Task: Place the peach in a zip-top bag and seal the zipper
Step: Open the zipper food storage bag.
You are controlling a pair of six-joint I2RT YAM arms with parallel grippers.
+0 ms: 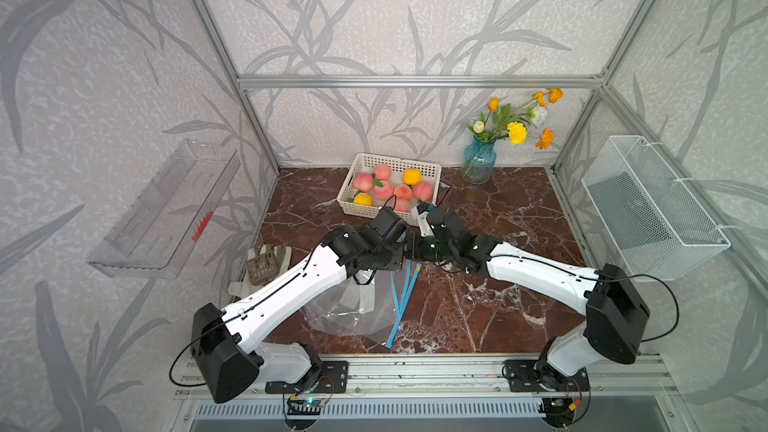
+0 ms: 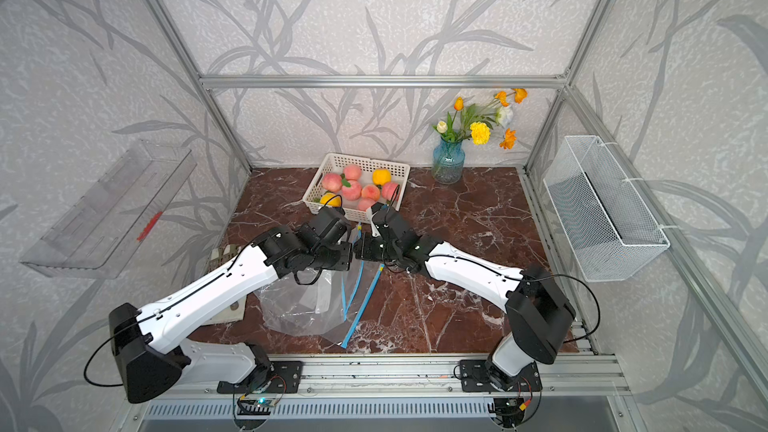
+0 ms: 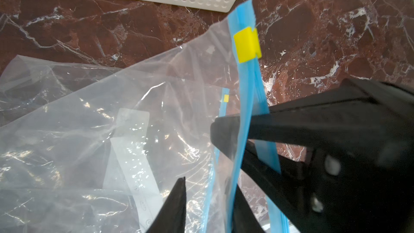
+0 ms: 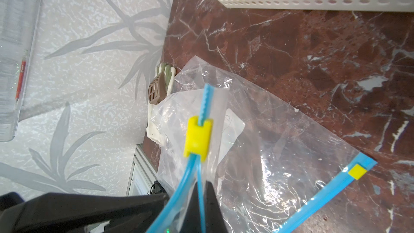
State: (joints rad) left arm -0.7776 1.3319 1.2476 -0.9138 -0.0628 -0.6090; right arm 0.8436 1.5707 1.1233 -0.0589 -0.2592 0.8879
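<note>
Red-brown marble table [image 1: 519, 218], enclosed by grey leaf-patterned walls [image 1: 374, 14] on an aluminium frame. The peaches [image 1: 384, 191] lay in the white basket [image 1: 434, 168], just behind both grippers. The right gripper [image 4: 190, 191] was clamped on the blue zipper strip [image 3: 246, 81] of a lifted zip-top bag [image 3: 156, 99] (a second bag [image 4: 313, 164] lay flat beneath). The left gripper [image 3: 208, 189] stood with jaws slightly apart, bag film between them.

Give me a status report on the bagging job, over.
Right gripper shut on zip-top bag, at its zipper; left gripper part open at the mouth. Peaches in basket, none bagged. Second bag underneath.
</note>
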